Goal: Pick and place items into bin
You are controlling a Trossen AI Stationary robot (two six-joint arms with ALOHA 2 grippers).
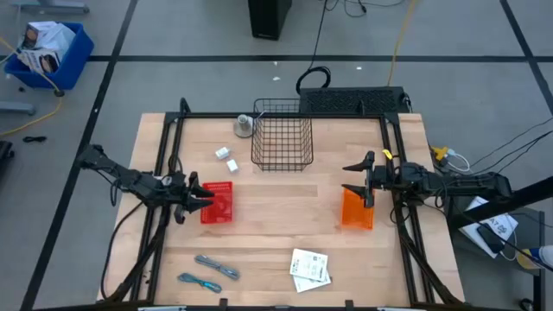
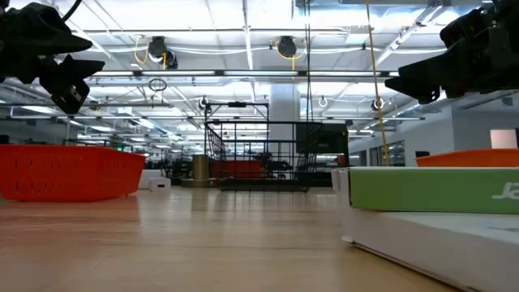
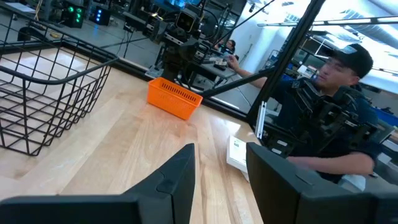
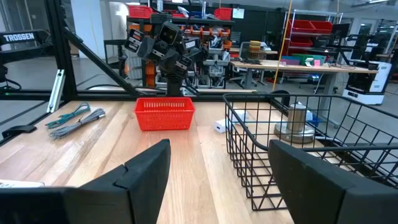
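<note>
Items lie loose on the wooden table [image 1: 276, 233] in the high view: two tiny white blocks [image 1: 226, 158] beside the black wire basket [image 1: 282, 138], a grey strip [image 1: 217, 265] and a teal-blue cord [image 1: 199, 281] near the front edge, and white printed paper packets [image 1: 310, 269] to their right. The wire basket, the red bin [image 1: 219, 203] and the orange bin [image 1: 356, 209] each show nothing inside. The left gripper [image 1: 195, 195] hovers at the red bin's left rim, fingers apart, holding nothing. The right gripper [image 1: 356, 175] hangs just above the orange bin, fingers spread wide, holding nothing.

From table height, the red bin [image 2: 69, 170] stands left, the wire basket [image 2: 263, 154] behind, and a green-edged packet [image 2: 430, 191] lies close in front.

The left wrist view shows its own fingers [image 3: 171, 177] parted, with the orange bin [image 3: 174, 98] and a person [image 3: 329, 118] beyond.

The right wrist view shows parted fingers [image 4: 146, 171], the red bin [image 4: 165, 114], the strip and cord [image 4: 76, 118], and a white block [image 4: 221, 126].
</note>
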